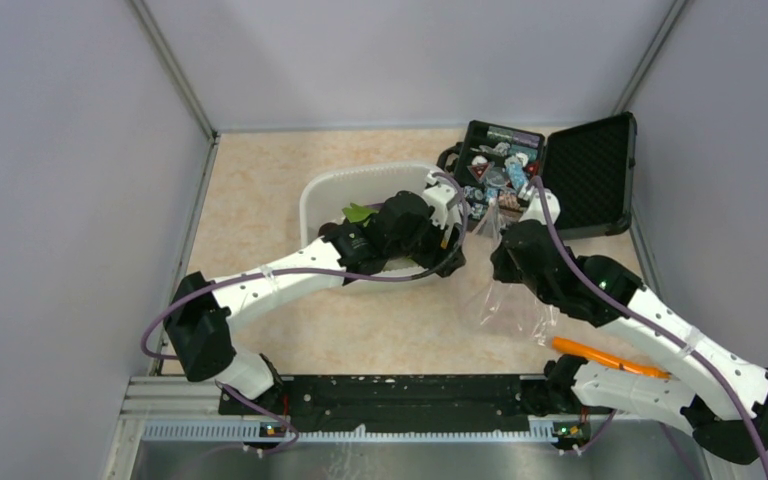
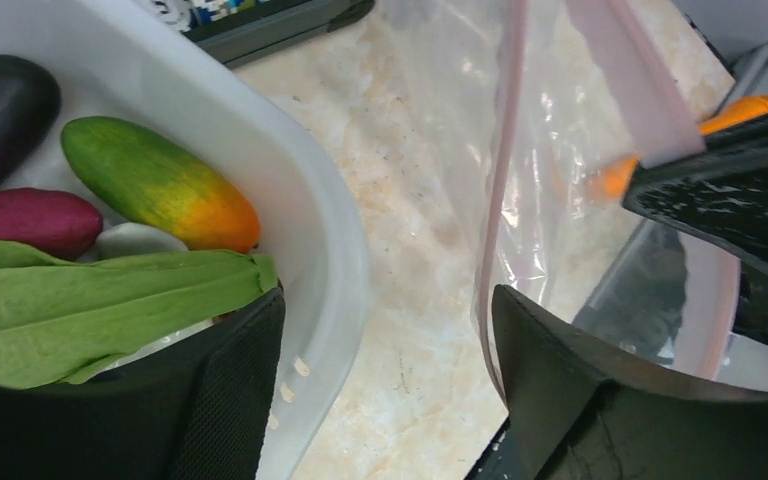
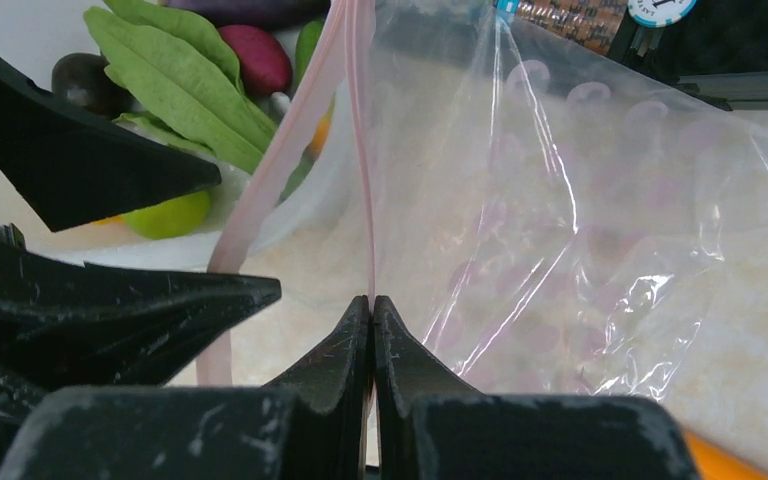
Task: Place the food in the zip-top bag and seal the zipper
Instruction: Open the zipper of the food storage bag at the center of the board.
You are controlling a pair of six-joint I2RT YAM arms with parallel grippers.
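Observation:
The zip-top bag (image 1: 515,300) hangs crinkled over the table, right of the white tub (image 1: 320,195). My right gripper (image 3: 372,300) is shut on the bag's pinkish zipper (image 3: 365,150) and holds one side of the mouth up. My left gripper (image 2: 390,300) is open between the tub rim (image 2: 330,210) and the zipper strip (image 2: 505,170), holding nothing. The food lies in the tub: a green leafy piece (image 2: 90,300), a dark eggplant (image 2: 0,110), a green-orange fruit (image 2: 155,185), a red-purple piece (image 2: 25,220) and a whitish piece (image 2: 135,238).
An open black case (image 1: 590,170) with chips and small bits stands at the back right, just behind the bag. An orange object (image 1: 605,357) lies on the table by the right arm's base. Grey walls close the table on three sides.

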